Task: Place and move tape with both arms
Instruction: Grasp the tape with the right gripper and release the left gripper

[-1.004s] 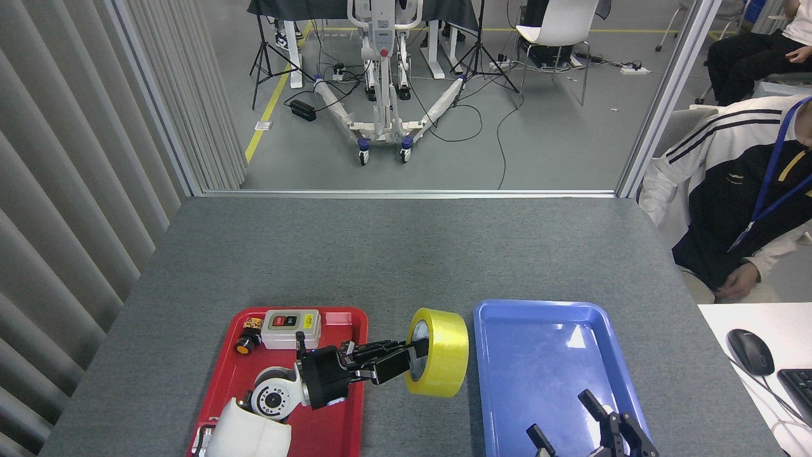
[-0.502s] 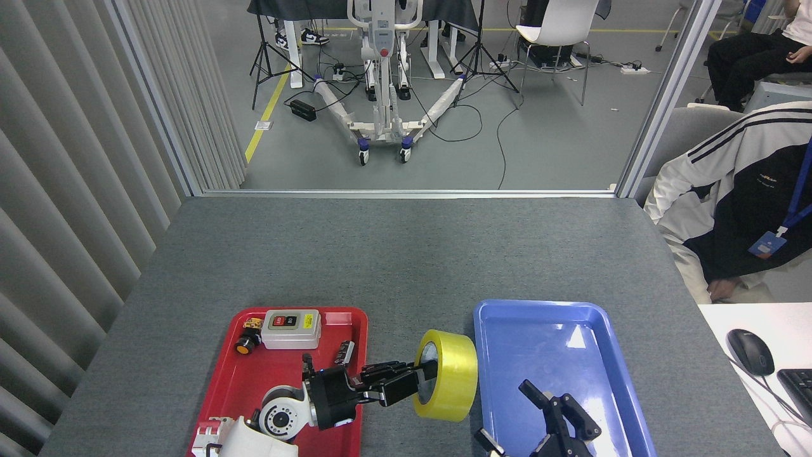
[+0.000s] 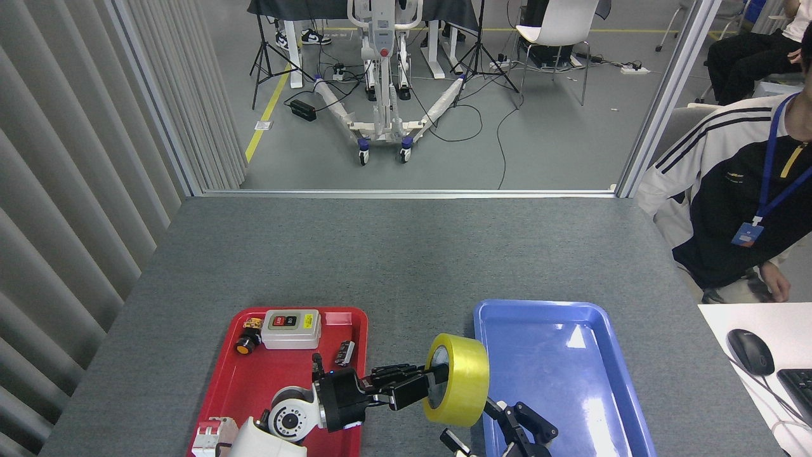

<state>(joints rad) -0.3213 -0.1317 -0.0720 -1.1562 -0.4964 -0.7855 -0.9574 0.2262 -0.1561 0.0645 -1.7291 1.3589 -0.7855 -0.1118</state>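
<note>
tape carried to the edge of the blue tray; right arm brought up beneath it

the tape (image 3: 458, 379) is held on edge, clear of the table (image 3: 406, 254), with its open side turned toward the left arm. over the last second it has been moved to the right and slightly toward the robot: it was between the two trays, and its right side now overlaps the left rim of the blue tray (image 3: 558, 355). it is not resting in the tray.

the roll is gripped by the left gripper (image 3: 424, 384), clenched on the tape, with fingers reaching into the core from the left. whether a finger also presses on the outer band cannot be told from this view.

in the same interval the right gripper (image 3: 507, 431) has been shifted left, from the lower right part of the blue tray to a point just below and beside the tape. its fingers appear spread, and nothing is held between them. no contact with the tape is visible.

this is judged to be the approach to a handover or a two-arm placement: the roll has been brought within reach of the second arm, but the transfer has not been made.

the left arm enters from the lower left, passes over the red tray (image 3: 254, 381), and is extended almost level toward the right. the switch box (image 3: 291, 329) in the red tray is untouched. a person (image 3: 729, 203) is seated beyond the right edge of the table.
</note>
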